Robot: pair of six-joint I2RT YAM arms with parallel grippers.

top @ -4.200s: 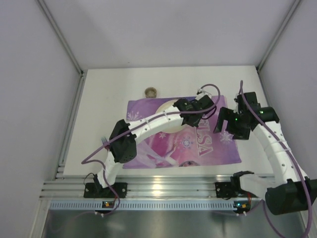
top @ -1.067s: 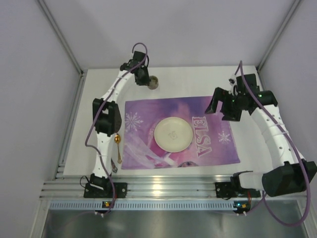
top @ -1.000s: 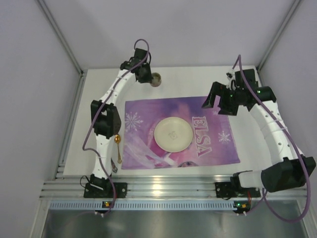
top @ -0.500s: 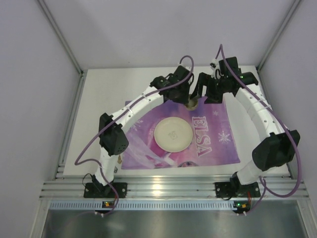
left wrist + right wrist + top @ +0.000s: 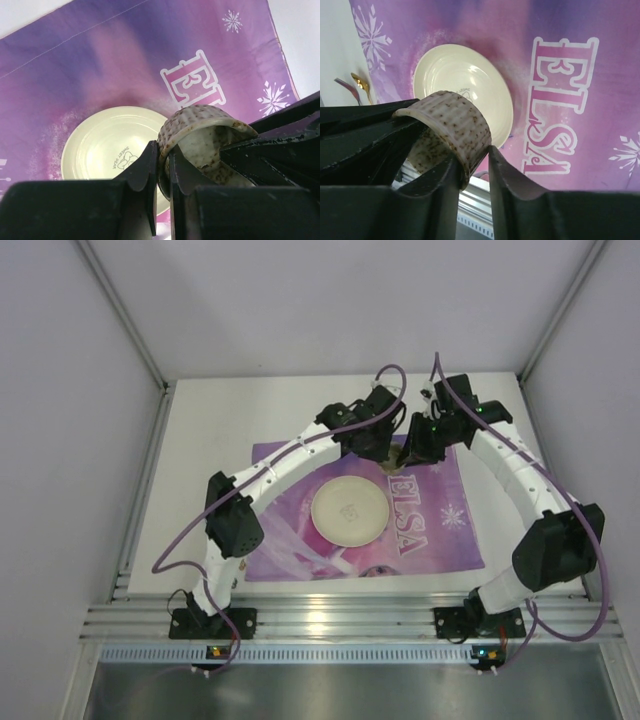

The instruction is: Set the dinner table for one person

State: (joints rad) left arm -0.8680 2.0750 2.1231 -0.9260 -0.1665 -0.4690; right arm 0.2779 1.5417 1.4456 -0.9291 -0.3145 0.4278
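Left fingers: my left gripper [image 5: 162, 167] is almost closed, its fingers [image 5: 142, 172] pinching the wall of the speckled cup [image 5: 200, 122], one tip outside the rim and one inside.
Right fingers: my right gripper [image 5: 474, 167] is narrowed onto the opposite side of the same cup, with the wall between its closing fingers [image 5: 507, 172]. From the left wrist, one of these black fingers reaches down inside the cup.
Speckled cup: brown-flecked ceramic, ribbed outside and pale-glazed inside. My left gripper holds it while my right closes on it, up off the surface, over the far part of the placemat near the letter E.
Inside the cup: my own fingertips and the glazed inner wall are what shows. My fingers hide the bottom.
Cream plate: the cream plate [image 5: 349, 511] is round and lies flat on the middle of the placemat, below the cup and nearer my bases. In it shows a small printed emblem at the centre.
Placemat: the purple ELSA placemat [image 5: 440, 530], scattered with white snowflakes, lies flat under the plate.
Dinner table: the dinner table [image 5: 225, 415], white and matte, spreads beneath the placemat and all round it, out to the enclosure walls.
Cutlery: a gold spoon [image 5: 362, 85] lies on the white top just off the placemat's edge, by a large snowflake. A darker utensil [image 5: 344, 83] lies beside it, too small to identify.
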